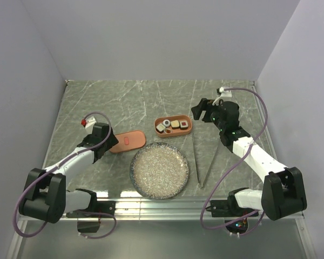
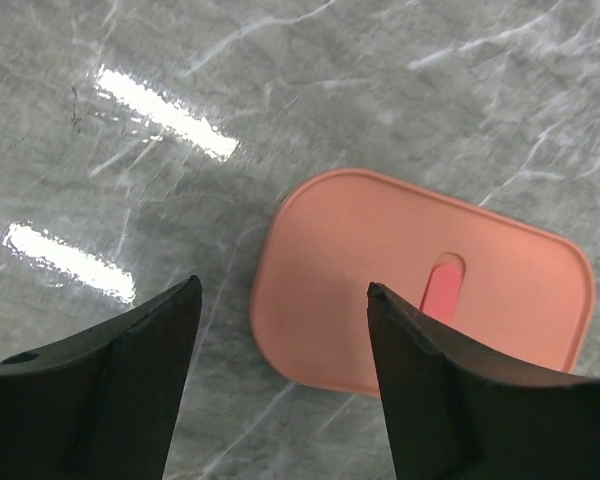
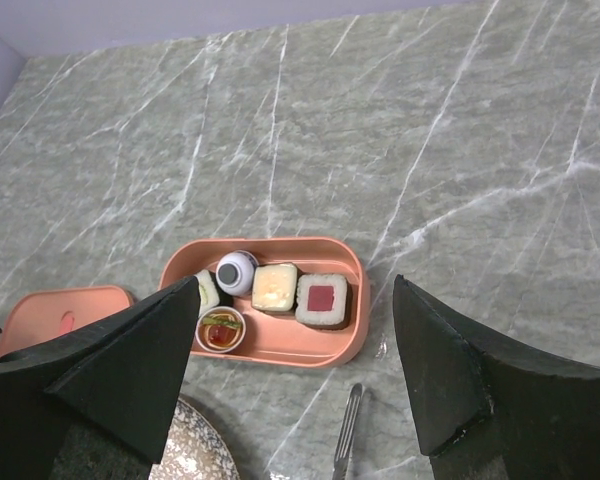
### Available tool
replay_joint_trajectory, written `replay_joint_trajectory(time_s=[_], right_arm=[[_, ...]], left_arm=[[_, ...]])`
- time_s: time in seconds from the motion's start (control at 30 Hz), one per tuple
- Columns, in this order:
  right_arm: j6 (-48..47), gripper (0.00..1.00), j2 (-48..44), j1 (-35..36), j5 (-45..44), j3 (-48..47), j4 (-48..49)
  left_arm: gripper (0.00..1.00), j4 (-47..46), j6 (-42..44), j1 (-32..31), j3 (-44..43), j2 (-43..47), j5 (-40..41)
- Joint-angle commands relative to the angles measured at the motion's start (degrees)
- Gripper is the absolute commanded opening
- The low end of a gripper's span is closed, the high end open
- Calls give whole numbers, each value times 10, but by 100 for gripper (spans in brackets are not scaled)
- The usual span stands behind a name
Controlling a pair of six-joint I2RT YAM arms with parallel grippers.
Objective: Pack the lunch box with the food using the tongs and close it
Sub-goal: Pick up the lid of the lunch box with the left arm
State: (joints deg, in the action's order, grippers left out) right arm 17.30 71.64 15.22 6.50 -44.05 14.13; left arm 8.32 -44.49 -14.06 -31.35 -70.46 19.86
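Bright, even overhead light; two glare streaks on glossy table (image 2: 400,90), left wrist view; soft shadows; focus sharp.

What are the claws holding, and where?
Nothing. The left gripper stands open over the lid, the right gripper open above the lunch box; the tongs lie on the table.

Salmon-orange lunch box (image 3: 285,352) and lid (image 2: 380,260), the lid marked red; speckled grey plate (image 1: 159,170); grey tongs (image 1: 197,159); white-veined grey marble table (image 1: 124,102).

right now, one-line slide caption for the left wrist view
Open left gripper hovers above one end of the orange lid lying flat on the table
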Motion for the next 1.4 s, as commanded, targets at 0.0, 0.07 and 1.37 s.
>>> replay_joint_trajectory(time_s=[0.0, 0.07, 1.37], right_arm=[[3, 84, 3, -4, 6, -11, 21], [3, 84, -3, -4, 4, -6, 24], [-110, 80, 207, 176, 114, -238, -103]], left_arm=[[73, 20, -2, -1, -17, -13, -7], [66, 30, 2, 2, -26, -33, -14], [0, 3, 0, 11, 22, 88, -2]])
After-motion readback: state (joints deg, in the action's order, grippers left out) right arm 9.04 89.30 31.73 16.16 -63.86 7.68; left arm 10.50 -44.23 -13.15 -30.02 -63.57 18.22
